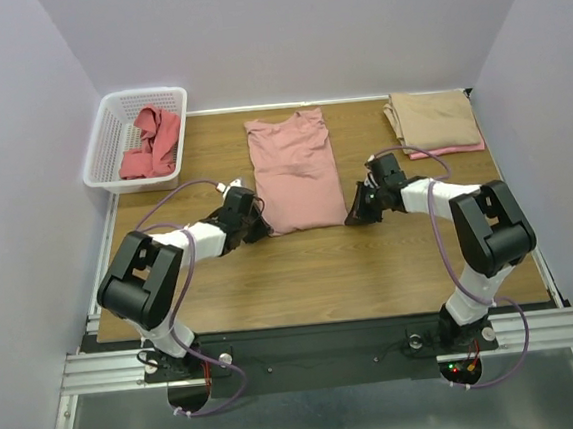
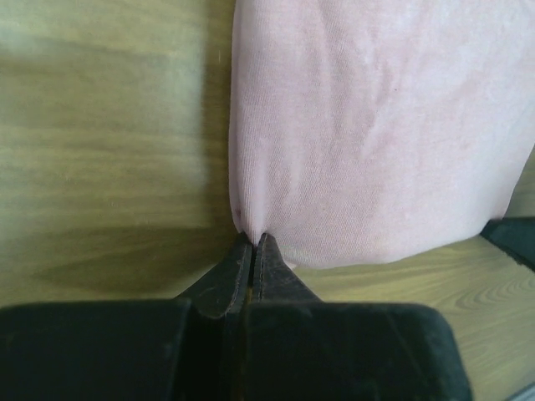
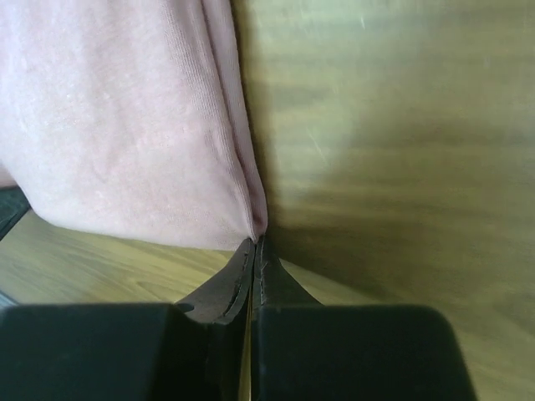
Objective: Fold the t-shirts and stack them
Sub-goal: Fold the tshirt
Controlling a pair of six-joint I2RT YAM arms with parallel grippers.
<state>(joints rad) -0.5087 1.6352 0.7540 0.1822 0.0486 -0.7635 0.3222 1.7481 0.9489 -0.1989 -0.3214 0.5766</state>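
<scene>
1. Wooden table (image 1: pixel 323 282): bare brown top between the arm bases and the cloth.

2. Left gripper (image 2: pixel 252 244): jaws pressed together, nipping the near-left corner of the dusty pink t-shirt (image 1: pixel 293 169). The fabric puckers at the tips in the left wrist view.

3. Right gripper (image 3: pixel 254 244): jaws likewise closed, pinching the near-right corner of the same shirt. The cloth gathers into a crease at the tips.

4. Dusty pink t-shirt: mid-table, flat, sides turned in to make a narrow strip.
   - Its long axis runs near to far, with the collar at the far end and the hem toward the arms.
   - The whole garment lies beyond both grippers. They sit level with each other at either end of the hem, so neither arm is nearer.
   - Judged next move: carry the hem away from the bases toward the collar, both arms in step, so the fold stays square.

5. Tan t-shirt (image 1: pixel 434 119): folded, far right corner, well apart from the pink one.

6. White lattice basket (image 1: pixel 107 140): far left. A coral-red t-shirt (image 1: pixel 155 141) lies crumpled inside, not yet folded.
</scene>
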